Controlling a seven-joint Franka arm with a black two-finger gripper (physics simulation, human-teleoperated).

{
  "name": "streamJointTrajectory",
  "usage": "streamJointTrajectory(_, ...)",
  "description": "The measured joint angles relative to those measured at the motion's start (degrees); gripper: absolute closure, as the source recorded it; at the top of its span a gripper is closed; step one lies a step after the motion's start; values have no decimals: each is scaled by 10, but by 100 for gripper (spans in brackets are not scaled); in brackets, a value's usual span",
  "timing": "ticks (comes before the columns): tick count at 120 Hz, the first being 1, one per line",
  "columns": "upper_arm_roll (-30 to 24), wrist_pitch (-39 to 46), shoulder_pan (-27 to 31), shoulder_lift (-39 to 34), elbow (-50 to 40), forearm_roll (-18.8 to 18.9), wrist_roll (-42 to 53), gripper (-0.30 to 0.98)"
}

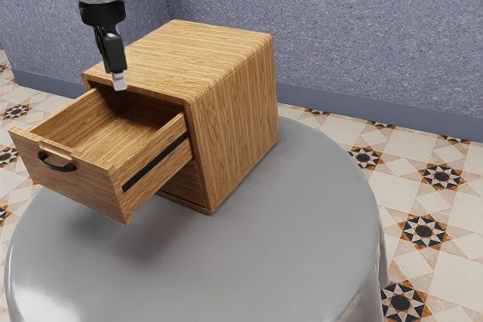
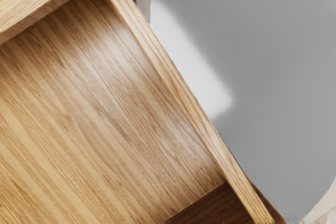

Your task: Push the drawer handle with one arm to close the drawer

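Before us a round table (image 1: 302,231) wears a smooth grey cover, glossy at the exterior view's lower left, its hem falling in folds over the rim. Behind it we see a speckled blue-violet wall (image 1: 362,35) with a plain baseboard (image 1: 377,117), and a floor (image 1: 462,265) of cream tiles patterned with dark and orange stars. The wooden cabinet (image 1: 234,103) stands toward the table's far edge; its drawer (image 1: 83,184) juts open, black handle (image 1: 56,162) on its front. Our tool (image 1: 119,82) hangs above the drawer, near the cabinet's upper front edge; whether it is wide or narrow, we cannot tell.
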Motion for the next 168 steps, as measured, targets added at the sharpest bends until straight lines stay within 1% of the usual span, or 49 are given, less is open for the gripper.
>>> streamJointTrajectory(22,-1,-1,1,0,1,0,20,0)
streamJointTrajectory(29,-4,-4,5,-4,13,2,22,0)
streamJointTrajectory(34,-9,-16,9,-23,55,4,21,0)
streamJointTrajectory(39,-12,-32,10,-59,82,5,15,0)
streamJointTrajectory(49,-13,-64,6,-121,83,7,-6,0)
streamJointTrajectory(57,-12,-84,11,-156,18,8,-37,0)
streamJointTrajectory(60,-11,-90,16,-165,-11,8,-49,2)
streamJointTrajectory(72,-9,-86,40,-204,-144,5,-93,27)
streamJointTrajectory(83,-10,-53,48,-239,-253,-3,-130,48)
streamJointTrajectory(90,-11,-26,48,-232,-285,-6,-153,57)
streamJointTrajectory(100,-9,12,51,-207,-301,-13,-182,65)
streamJointTrajectory(108,-8,36,54,-200,-311,-15,-203,70)
streamJointTrajectory(120,-6,66,63,-209,-346,-13,-229,74)
streamJointTrajectory(130,1,85,68,-218,-359,-5,-245,76)
streamJointTrajectory(153,23,108,72,-253,-405,33,-270,78)
streamJointTrajectory(168,42,123,71,-257,-428,50,-277,78)
